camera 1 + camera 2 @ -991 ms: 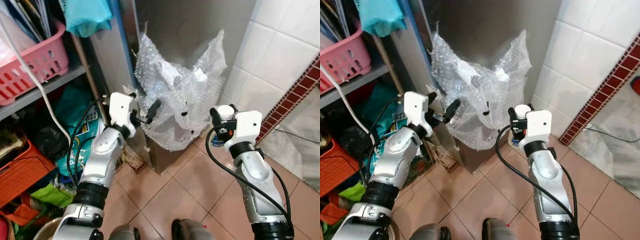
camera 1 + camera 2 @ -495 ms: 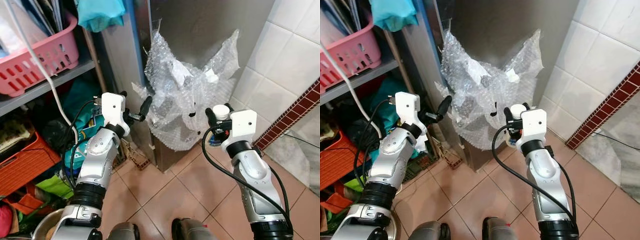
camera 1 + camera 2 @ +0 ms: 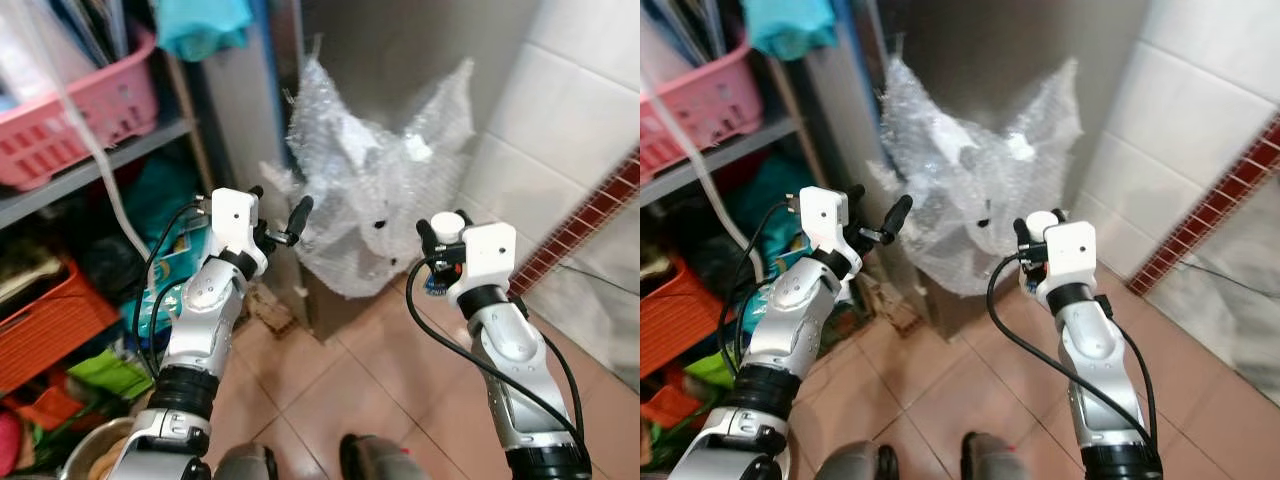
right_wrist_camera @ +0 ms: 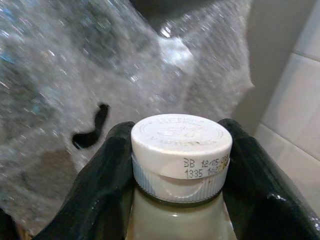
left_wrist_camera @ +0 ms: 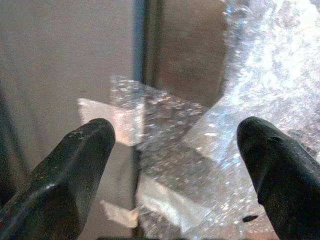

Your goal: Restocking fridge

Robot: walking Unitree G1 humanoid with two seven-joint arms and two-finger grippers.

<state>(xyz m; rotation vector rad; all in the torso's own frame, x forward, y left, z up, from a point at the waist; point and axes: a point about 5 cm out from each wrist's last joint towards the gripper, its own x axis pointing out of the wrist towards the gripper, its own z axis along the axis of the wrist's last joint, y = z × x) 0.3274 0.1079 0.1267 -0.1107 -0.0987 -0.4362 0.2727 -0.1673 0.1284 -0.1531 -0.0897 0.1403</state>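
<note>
Right wrist view: right gripper (image 4: 180, 165) clamps one white-capped bottle (image 4: 181, 150).

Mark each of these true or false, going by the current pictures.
1. The right gripper is shut on a white-capped bottle. True.
2. The left gripper holds a carton. False: its fingers stand apart with nothing between them.
3. Bubble wrap hangs over the steel fridge front. True.
4. The pink basket sits on the floor. False: it rests on a shelf at the left.
5. The floor tiles are terracotta. True.
</note>
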